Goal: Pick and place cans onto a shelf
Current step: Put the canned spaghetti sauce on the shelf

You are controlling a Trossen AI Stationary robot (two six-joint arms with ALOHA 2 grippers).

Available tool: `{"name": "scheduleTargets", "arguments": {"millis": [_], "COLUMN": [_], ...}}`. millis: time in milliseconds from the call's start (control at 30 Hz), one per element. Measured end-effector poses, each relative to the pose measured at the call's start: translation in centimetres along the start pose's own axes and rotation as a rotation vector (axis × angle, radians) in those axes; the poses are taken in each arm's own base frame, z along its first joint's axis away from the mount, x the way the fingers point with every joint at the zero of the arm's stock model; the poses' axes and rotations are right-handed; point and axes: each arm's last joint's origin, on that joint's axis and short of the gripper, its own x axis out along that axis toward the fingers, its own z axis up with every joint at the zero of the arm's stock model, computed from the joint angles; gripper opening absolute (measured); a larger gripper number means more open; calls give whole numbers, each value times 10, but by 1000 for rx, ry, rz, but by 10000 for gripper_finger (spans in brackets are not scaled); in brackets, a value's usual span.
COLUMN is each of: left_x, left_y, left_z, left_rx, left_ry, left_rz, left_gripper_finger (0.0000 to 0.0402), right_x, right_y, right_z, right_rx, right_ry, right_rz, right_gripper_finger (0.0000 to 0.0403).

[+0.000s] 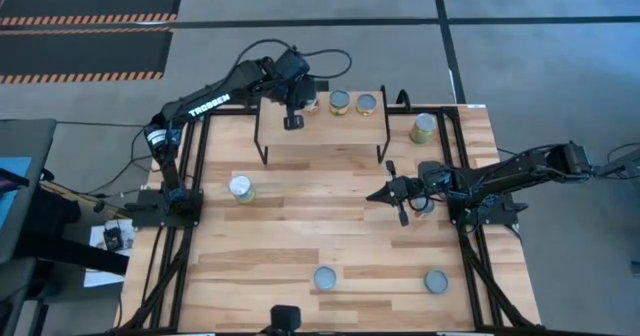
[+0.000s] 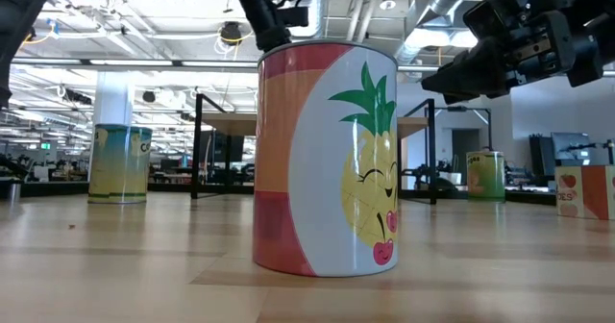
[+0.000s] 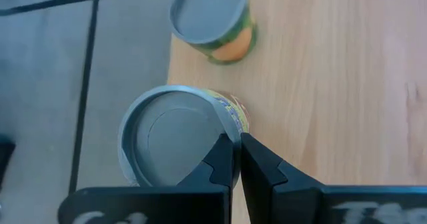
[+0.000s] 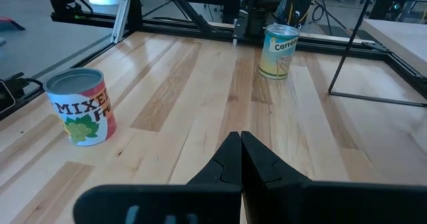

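A smooth round pineapple can [image 2: 325, 158] with a cartoon pineapple on its red-orange label stands nearest, hiding much behind it. Midway, the right gripper [image 1: 397, 198] hovers over the pale plank table [image 1: 330, 226], jaws pressed together on nothing; its wrist view reads "MIXED" on one tin [image 4: 79, 106] and "Carrot" on another [image 4: 278, 51]. Farthest, the left gripper [image 1: 292, 120], jaws also closed and empty, hangs above the light-wood shelf [image 1: 320, 128] by two silvery-topped cans [image 1: 340, 101].

"TROSSEN" marks the left arm [image 1: 205, 103]; cans read "MIXE" [image 4: 81, 107] and "Carro" [image 4: 277, 51].
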Motion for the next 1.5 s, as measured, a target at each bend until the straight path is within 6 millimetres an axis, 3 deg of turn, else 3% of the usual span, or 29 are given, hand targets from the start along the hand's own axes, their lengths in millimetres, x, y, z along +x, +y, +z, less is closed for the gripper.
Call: {"name": "scheduleTargets", "arguments": {"millis": [933,1267,1500], "left_x": [9,9,9], "left_y": [2,3,4], "left_z": [-3,-1,1], "left_rx": [-56,-66,-66], "left_ry": [-22,-54,-65], "left_rz": [5,1,11], "left_gripper_finger": [12,73,75], "right_x": [0,0,0], "right_y": [0,0,0], "right_z": [1,0,0], "right_rx": [0,0,0], "right_ry": [-6,-5,-5], "right_rz": [0,0,0], "right_gripper_finger": [11,11,11]}}
